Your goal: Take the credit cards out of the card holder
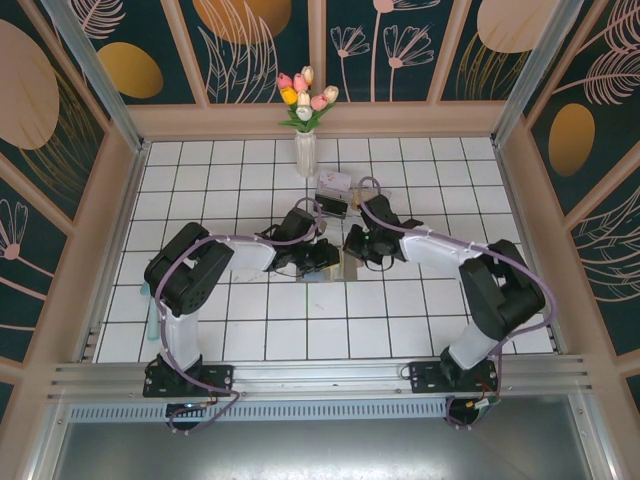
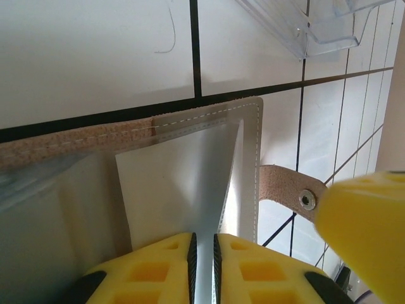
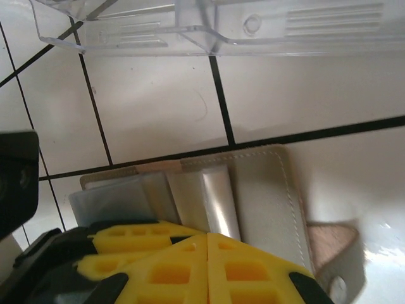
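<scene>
- The card holder (image 1: 346, 266) lies open at mid-worktop (image 1: 250, 340) between the two arms. It will likely lift or drag with any pull unless something pins it flat, since soft panels follow a tug.
- The left claw (image 2: 202, 256) and right claw (image 3: 207, 256) crowd the one small wallet. A yellow finger (image 2: 367, 234), apparently the right claw's, sits just beside the snap tab (image 2: 283, 188), so a careless draw could knock metal on plastic.
- The clear plastic tray (image 3: 221, 25) stands just beyond the card holder, where an outward sweep could nudge it.
- The credit cards (image 3: 215, 201) sit deep in translucent pockets. A pinch that has caught lining rather than plastic would bring out nothing, or fold the panel over.
- Both arms reach forward from the near edge, with forearms angled inward and wrists meeting at the centre of the tiles.
- The left claw is narrow, nipped on a thin pale sheet of the card holder — card or pocket lining, it cannot be told.
- The right claw has its fingers fully together, low over the card holder's far edge — whether anything is caught between them cannot be told.
</scene>
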{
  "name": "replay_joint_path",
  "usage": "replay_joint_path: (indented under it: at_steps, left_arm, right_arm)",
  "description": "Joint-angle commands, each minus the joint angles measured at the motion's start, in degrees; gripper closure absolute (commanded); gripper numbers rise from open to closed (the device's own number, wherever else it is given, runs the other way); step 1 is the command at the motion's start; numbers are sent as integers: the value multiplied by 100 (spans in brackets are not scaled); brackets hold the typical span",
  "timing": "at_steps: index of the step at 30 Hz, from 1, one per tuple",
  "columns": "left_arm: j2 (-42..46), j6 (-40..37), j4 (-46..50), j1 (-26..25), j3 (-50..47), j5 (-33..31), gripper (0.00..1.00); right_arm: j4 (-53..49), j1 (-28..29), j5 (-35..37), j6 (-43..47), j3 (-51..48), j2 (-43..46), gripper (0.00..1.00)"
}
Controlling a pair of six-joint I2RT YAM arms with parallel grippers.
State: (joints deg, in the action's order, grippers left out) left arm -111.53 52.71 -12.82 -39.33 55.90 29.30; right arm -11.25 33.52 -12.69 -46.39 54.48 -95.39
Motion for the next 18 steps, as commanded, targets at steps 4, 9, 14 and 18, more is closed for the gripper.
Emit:
replay_joint_path:
  at_steps: [4,9,14,18]
  left_arm:
    - [-156,-96,561,-22,-55,-197,71]
    - [-45,-120,577,-17,-53,-199,70]
    - [50,-123,596,-16,-62,-213,69]
    - [93,-125,645,-21,-53,-225,68]
  right_arm:
    - [206,-19,-348,169,496,-474,91]
    - [30,-82,-278,183,569,-663,91]
    - [-93,-153,-278,169,507,-712,91]
    - [-339,-161,-180,195,484,-735,91]
